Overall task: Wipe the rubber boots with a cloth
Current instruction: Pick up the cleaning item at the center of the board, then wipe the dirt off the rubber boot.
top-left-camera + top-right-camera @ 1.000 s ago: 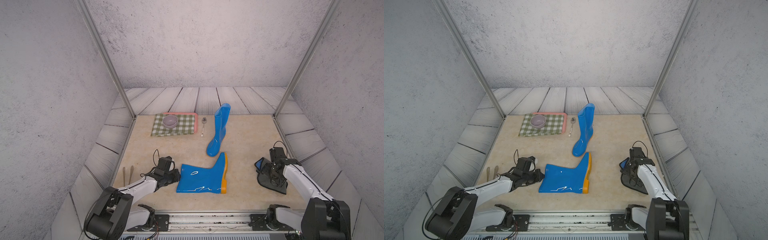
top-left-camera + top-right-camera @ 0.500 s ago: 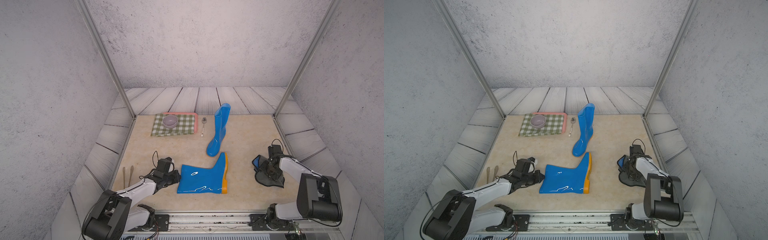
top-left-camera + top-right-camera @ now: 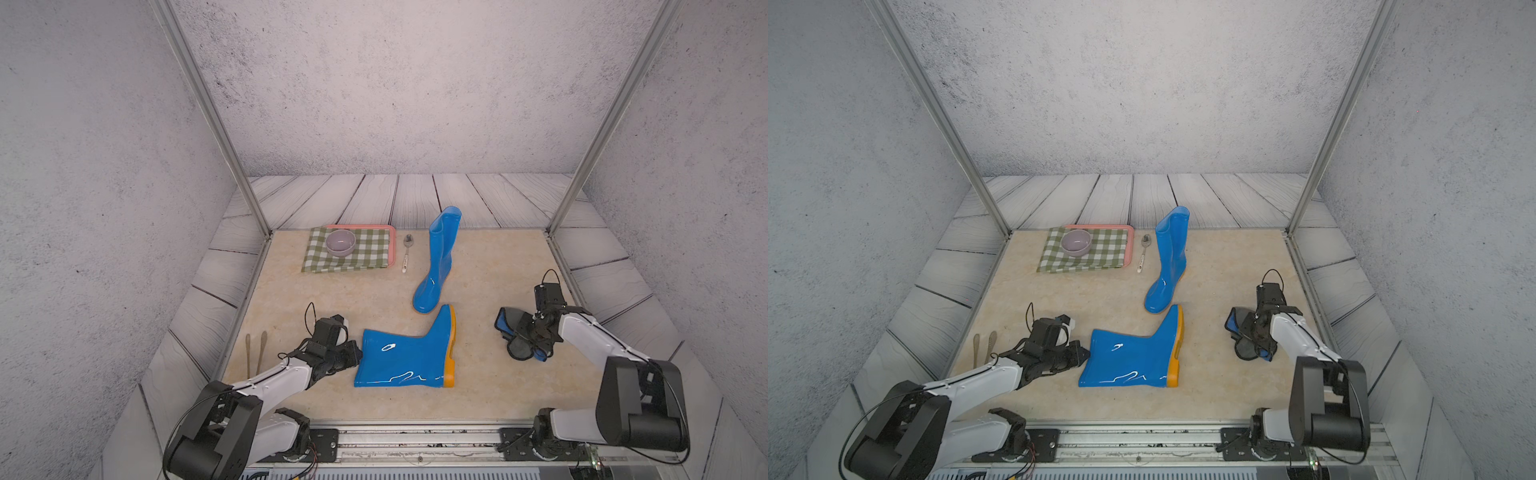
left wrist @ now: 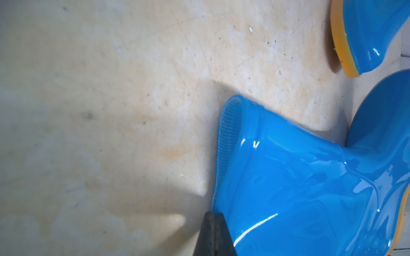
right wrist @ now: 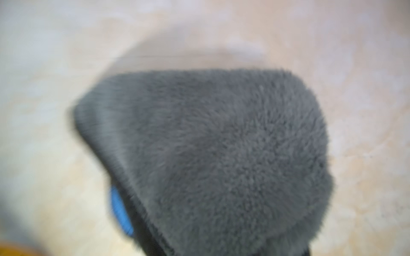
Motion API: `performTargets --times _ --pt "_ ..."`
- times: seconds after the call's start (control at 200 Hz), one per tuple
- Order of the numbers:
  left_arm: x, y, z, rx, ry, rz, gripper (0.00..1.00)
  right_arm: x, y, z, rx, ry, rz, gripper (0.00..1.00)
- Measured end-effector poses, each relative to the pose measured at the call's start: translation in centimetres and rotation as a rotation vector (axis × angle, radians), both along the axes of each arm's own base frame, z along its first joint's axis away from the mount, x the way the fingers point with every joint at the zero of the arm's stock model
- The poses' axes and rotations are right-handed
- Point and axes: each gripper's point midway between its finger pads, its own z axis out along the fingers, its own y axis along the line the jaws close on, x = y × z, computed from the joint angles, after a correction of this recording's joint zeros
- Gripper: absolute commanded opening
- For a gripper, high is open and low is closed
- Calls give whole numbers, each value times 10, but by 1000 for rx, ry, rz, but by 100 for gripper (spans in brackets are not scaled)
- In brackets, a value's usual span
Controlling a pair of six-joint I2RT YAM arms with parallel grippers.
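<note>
Both top views show one blue rubber boot [image 3: 440, 257] [image 3: 1169, 257] standing upright. The other boot [image 3: 403, 357] [image 3: 1129, 357] [image 4: 299, 188] lies on its side, yellow sole to the right. My left gripper [image 3: 354, 354] [image 3: 1081, 355] [image 4: 214, 216] is shut, pinching the rim of the lying boot's shaft opening. The dark grey cloth [image 3: 517, 338] [image 3: 1244, 338] [image 5: 221, 155], blue underneath, is bunched on the mat at the right. My right gripper [image 3: 536, 332] [image 3: 1260, 332] is shut on it. The cloth hides the fingers in the right wrist view.
At the back left a pink tray [image 3: 390, 245] carries a green checked cloth [image 3: 365, 257] and a grey bowl [image 3: 340, 242]. A spoon [image 3: 407, 251] lies beside it. Two wooden utensils [image 3: 255, 353] rest at the mat's left edge. Metal posts stand at the back corners.
The right gripper has closed on the cloth, and its arm has moved a little toward the back of the mat, bunching the cloth. The left gripper and both boots have stayed put.
</note>
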Motion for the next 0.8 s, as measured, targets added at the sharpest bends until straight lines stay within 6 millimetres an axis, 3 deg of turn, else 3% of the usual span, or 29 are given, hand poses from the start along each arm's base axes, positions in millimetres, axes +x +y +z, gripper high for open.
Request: performTargets --times 0.105,0.195,0.305,0.41,0.661,0.801 --pt "0 0 0 -1 -1 0 0 14 39 66 -8 -173 149 0" --pt "0 0 0 -2 -3 0 0 22 89 120 15 -305 310 0" --pt "0 0 0 -2 -3 0 0 16 144 149 48 -365 476 0" --pt "0 0 0 -3 -7 0 0 6 188 143 58 -327 605 0" --pt "-1 0 1 -6 -12 0 0 6 294 85 -9 -155 862 0" --pt "-1 0 1 -6 -12 -1 0 11 341 65 -27 -122 958 0"
